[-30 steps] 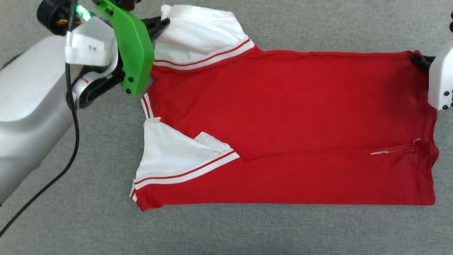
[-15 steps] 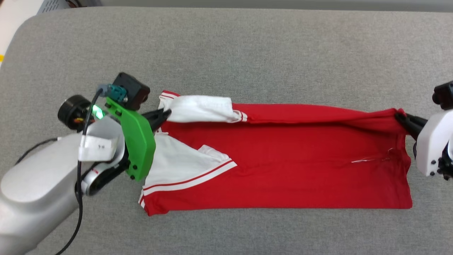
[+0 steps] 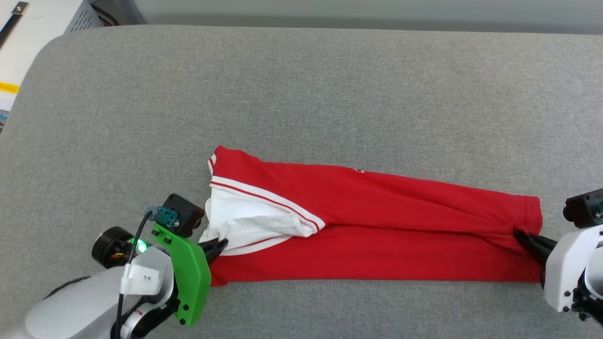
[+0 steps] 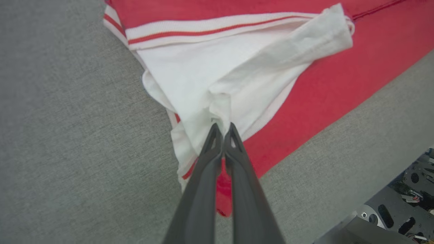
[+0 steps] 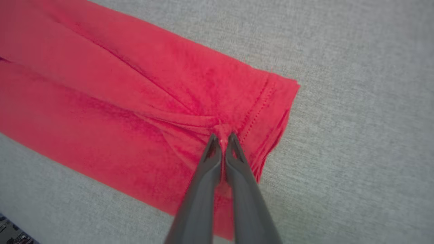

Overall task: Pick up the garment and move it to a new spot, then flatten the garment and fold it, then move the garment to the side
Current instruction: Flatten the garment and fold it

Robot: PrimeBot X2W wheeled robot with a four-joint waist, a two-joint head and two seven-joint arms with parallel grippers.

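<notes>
Grey fabric covers the table [image 3: 301, 84] I'm working over. On it the garment [image 3: 377, 226] lies folded into a long red band, its long axis running side to side, with the sleeve end toward my left and the hem [image 3: 527, 212] toward my right. My left gripper [image 3: 217, 246] is pressed together on the white sleeve [image 3: 249, 226] at the garment's left end. My right gripper [image 3: 523, 235] pinches a bunched bit of fabric at the hem. A grey vented box [image 3: 85, 16] sits well beyond the garment's far left.
</notes>
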